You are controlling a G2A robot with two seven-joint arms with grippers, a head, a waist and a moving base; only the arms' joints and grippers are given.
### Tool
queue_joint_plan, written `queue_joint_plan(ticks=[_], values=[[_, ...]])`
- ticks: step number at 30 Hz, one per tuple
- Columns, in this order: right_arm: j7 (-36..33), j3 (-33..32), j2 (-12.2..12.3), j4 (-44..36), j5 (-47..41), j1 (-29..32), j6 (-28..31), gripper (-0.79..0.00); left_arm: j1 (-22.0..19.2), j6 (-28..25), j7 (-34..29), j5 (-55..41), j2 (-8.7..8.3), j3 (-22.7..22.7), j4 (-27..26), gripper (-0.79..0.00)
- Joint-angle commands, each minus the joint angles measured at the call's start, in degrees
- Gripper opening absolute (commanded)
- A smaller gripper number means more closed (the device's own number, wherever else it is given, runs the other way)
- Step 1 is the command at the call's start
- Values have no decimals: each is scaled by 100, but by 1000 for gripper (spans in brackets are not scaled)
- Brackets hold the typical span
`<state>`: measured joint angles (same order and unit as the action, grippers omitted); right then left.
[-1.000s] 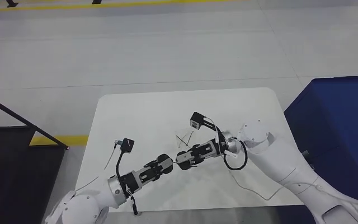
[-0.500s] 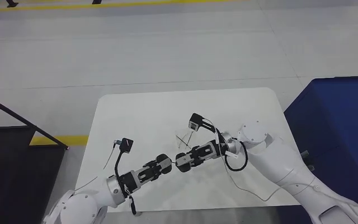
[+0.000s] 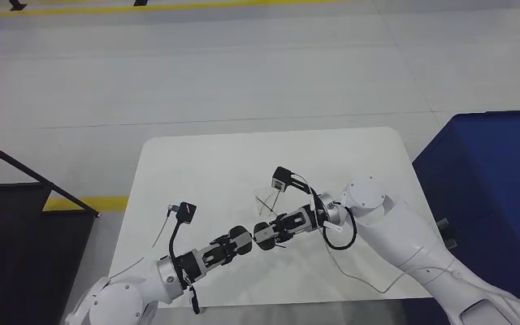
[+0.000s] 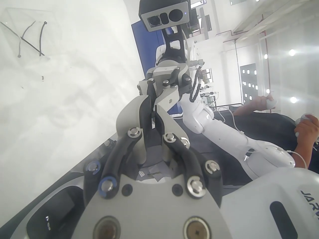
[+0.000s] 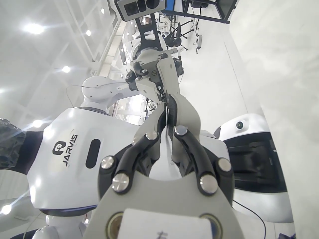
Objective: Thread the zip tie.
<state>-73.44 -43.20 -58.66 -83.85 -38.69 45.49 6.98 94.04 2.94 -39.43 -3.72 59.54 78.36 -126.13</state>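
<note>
The left pincer (image 3: pixel 247 236) and right pincer (image 3: pixel 259 234) are facing tip to tip, both pressed together. Thin black plastic zip ties (image 4: pixel 41 38) are lying on the white tabletop (image 3: pixel 195 171) beyond them.

The left gripper (image 3: pixel 248 237) and right gripper (image 3: pixel 259 235), tip to tip, bar the white rectangular table's (image 3: pixel 203 162) middle. Thin black plastic zip ties (image 4: pixel 22 38) lie just behind them. The far half lies open.

Apart from a brand mark (image 5: pixel 66 150), nothing legible.
</note>
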Motion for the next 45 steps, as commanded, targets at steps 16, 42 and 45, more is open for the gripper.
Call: queue_joint_plan(ticks=[16, 42, 45], values=[[-172, -208, -76, 85, -162, 84, -60, -785, 143, -79, 43, -235, -24, 260, -84, 0], [-1030, -1231, -1, -251, -796, 237, 848, -785, 305, -301, 268, -666, -25, 638, -85, 0], [-965, -1357, 34, -338, -555, 251, 929, -785, 305, -301, 268, -666, -25, 638, -85, 0]])
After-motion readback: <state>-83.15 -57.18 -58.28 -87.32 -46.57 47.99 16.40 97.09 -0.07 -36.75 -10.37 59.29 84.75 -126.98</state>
